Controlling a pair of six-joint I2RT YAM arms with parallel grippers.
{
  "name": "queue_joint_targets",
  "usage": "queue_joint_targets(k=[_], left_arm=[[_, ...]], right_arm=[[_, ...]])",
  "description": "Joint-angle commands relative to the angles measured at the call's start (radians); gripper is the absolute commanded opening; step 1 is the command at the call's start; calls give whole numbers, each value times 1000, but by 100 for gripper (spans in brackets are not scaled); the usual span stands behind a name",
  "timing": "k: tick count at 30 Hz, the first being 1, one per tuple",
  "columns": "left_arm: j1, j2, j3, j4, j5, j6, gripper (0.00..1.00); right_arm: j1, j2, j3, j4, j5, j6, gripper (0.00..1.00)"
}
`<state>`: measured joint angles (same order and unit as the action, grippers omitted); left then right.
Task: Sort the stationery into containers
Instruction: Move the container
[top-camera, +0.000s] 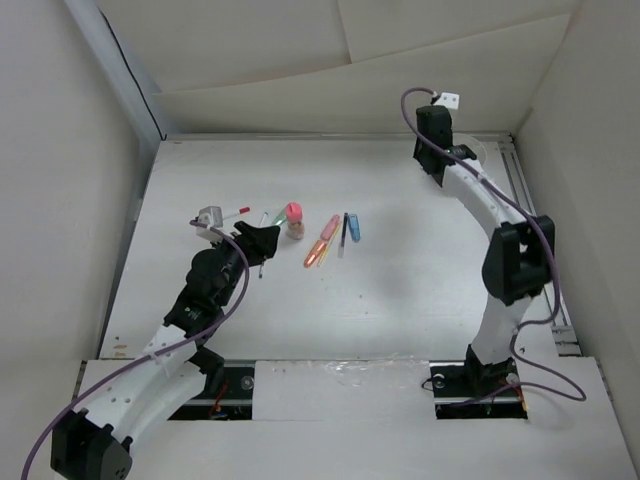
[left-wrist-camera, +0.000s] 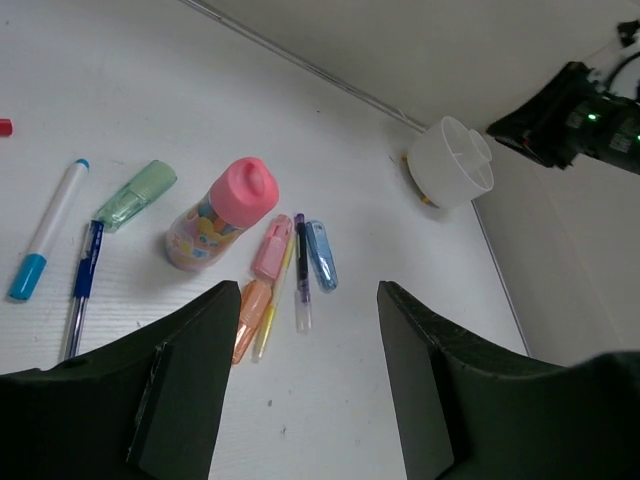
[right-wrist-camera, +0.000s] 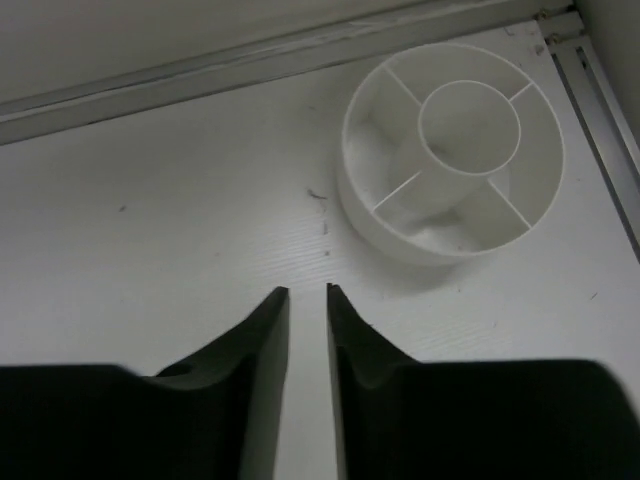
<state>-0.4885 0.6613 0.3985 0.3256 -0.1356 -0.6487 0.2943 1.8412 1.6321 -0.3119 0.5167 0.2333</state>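
Observation:
The stationery lies in a loose row at the table's middle left. It holds a stubby pink-capped item, an orange/pink marker, a thin dark pen, a blue marker, a green marker, a white pen and a blue pen. My left gripper is open and empty, hovering just near of the markers. The white divided cup stands at the far right corner. My right gripper is shut and empty, a short way in front of the cup.
A metal rail runs along the right edge beside the cup, and another runs along the back wall. White walls enclose the table on three sides. The right arm shows beside the cup in the left wrist view.

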Motion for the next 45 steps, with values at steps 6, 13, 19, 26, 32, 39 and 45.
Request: queue_joint_targets(k=[6, 13, 19, 26, 32, 39, 45], left_arm=[[4, -51, -16, 70, 47, 26, 55], [4, -32, -16, 79, 77, 17, 57], [4, -32, -16, 89, 77, 17, 57], [4, -32, -16, 89, 77, 7, 57], [4, -32, -26, 89, 77, 7, 57], [4, -32, -26, 89, 86, 7, 57], [4, -32, -26, 89, 87, 7, 57]], right_arm=[[-133, 289, 378, -226, -101, -37, 48], [-204, 351, 403, -236, -147, -68, 47], [-256, 403, 439, -247, -262, -89, 43], [-265, 431, 439, -265, -340, -118, 43], [-265, 394, 393, -256, -363, -127, 26], [-265, 309, 278, -201, -389, -127, 45], [-265, 274, 278, -191, -426, -127, 45]])
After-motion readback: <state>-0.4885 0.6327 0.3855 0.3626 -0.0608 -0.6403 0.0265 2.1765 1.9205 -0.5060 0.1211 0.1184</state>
